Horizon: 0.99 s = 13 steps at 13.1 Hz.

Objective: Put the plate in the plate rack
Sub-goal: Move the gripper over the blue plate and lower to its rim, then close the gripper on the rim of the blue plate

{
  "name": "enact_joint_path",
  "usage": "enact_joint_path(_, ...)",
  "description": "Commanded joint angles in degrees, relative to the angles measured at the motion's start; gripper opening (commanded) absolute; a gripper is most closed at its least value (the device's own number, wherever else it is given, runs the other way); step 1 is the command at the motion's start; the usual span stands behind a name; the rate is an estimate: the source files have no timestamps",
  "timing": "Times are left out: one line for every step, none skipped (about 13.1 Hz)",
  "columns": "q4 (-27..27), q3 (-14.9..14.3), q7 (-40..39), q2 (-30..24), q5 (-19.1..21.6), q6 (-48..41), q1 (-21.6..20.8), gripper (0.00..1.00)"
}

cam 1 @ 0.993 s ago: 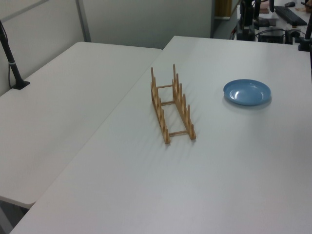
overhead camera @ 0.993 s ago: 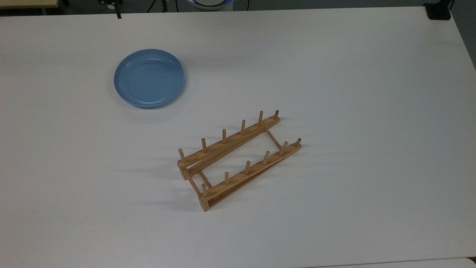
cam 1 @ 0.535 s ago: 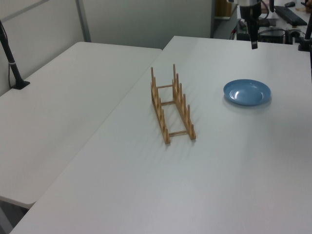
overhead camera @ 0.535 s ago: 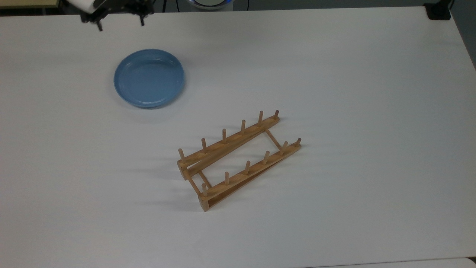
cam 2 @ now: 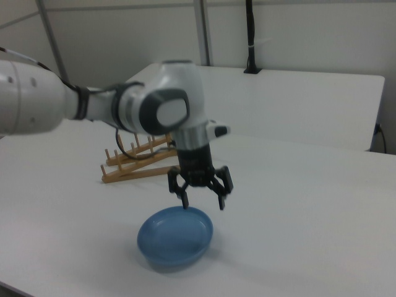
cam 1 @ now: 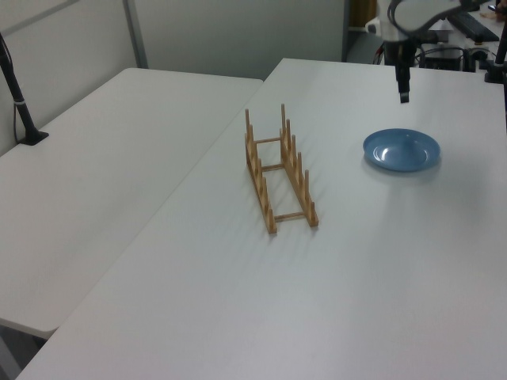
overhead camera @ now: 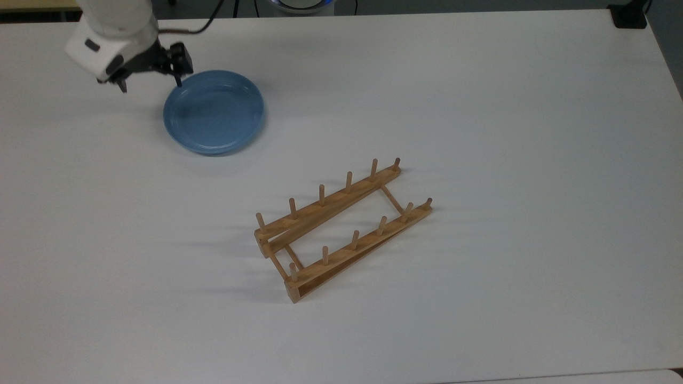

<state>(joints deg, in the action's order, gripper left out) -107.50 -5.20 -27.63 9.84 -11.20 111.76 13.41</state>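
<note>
— While my arm hangs over the far end of the white table (overhead camera: 480, 106), where does the plate (overhead camera: 214, 112) sit?

— Flat on the table, right side up, at about ten o'clock from the plate rack (overhead camera: 341, 229) in the top view, well apart from it. Nothing lies in it.

— And your gripper (cam 2: 202, 199)?

— I hold it above the plate's rim, fingers pointing down. In the right view both black fingers (cam 2: 221, 199) are spread wide with bare air between them; I grip nothing. In the top view the gripper (overhead camera: 151, 85) lies at about ten o'clock from the plate's middle, one fingertip over the rim and the other over bare table outside it. From the left view it (cam 1: 404, 96) hangs clear above the plate (cam 1: 402, 150), not touching.

— The rack?

— It stands near the table's middle, slanted in the top view, its rails running from about eight o'clock to two o'clock. Every peg stands upright, and no slot holds anything. In the right view the rack (cam 2: 133, 164) is behind my arm, at about eleven o'clock from the plate (cam 2: 176, 237).
</note>
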Motion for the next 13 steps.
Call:
enact_joint_path(-2.0,-0.2,3.4,4.0,-1.4,6.7,-0.1,0.97)
enact_joint_path(-2.0,-0.2,3.9,4.9,-1.4,7.0,-0.1,0.96)
enact_joint_path(-1.9,-0.2,4.2,5.7,-1.4,7.2,-0.1,0.92)
enact_joint_path(-1.9,-0.2,4.2,6.3,-1.4,7.7,-0.1,0.87)
enact_joint_path(-1.9,-0.2,4.3,6.6,-1.4,7.9,-0.1,0.83)
enact_joint_path(-2.0,-0.2,4.3,6.8,-1.5,8.0,-0.1,0.71)
enact_joint_path(-2.0,-0.2,5.4,7.0,-1.5,8.0,-0.1,0.61)
enact_joint_path(-2.0,-0.2,6.8,7.2,-1.4,8.1,-0.1,0.49)
enact_joint_path(-1.9,-0.2,7.5,7.3,-1.5,8.2,-0.1,0.39)
enact_joint_path(-1.8,-0.2,7.6,7.6,-1.5,8.3,-0.1,0.31)
enact_joint_path(-1.8,-0.2,7.7,7.7,-1.7,8.6,-0.1,0.24)
enact_joint_path(-1.9,-0.2,7.7,7.7,-1.7,8.8,-0.1,0.18)
enact_joint_path(-1.9,-0.2,7.7,7.8,-1.8,9.0,-0.1,0.18)
